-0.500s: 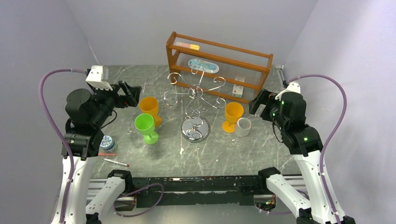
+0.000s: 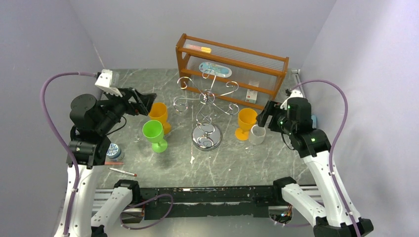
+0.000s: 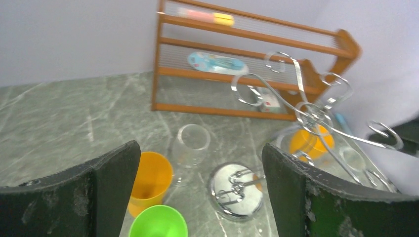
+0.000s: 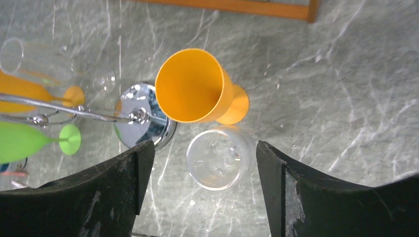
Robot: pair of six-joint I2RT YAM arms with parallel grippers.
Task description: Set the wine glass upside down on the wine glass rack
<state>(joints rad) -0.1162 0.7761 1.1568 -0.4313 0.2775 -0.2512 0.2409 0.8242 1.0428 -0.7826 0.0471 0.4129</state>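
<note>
On the grey marbled table point(image 2: 237, 165), nearest the arm bases and well to the left of the wine glass rack point(image 2: 206, 98), lie a red-tipped pen point(image 2: 123, 172) and a small blue-lidded jar point(image 2: 114, 150). A green goblet point(image 2: 154, 134) stands upright to the left of the rack's round shiny base point(image 2: 206, 138). To the right of that base stands a clear glass point(image 4: 220, 158), mouth up and just beside an orange goblet point(image 4: 197, 89) that stands between it and the rack. The right gripper point(image 4: 203, 150) hangs above this clear glass with its jaws spread wide and nothing between them.

Left of the rack, beyond the green goblet, a second orange goblet point(image 3: 150, 180) stands upright. Just past it is a clear wine glass point(image 3: 190, 143), upright on its foot and close to the rack's base. The left gripper point(image 3: 200, 150) is in the air on that side, aimed toward the rack over these goblets, its jaws fully apart and empty. No glass hangs from the rack's scroll arms. Behind the rack stands a brown wooden shelf point(image 2: 232, 66) against the wall.
</note>
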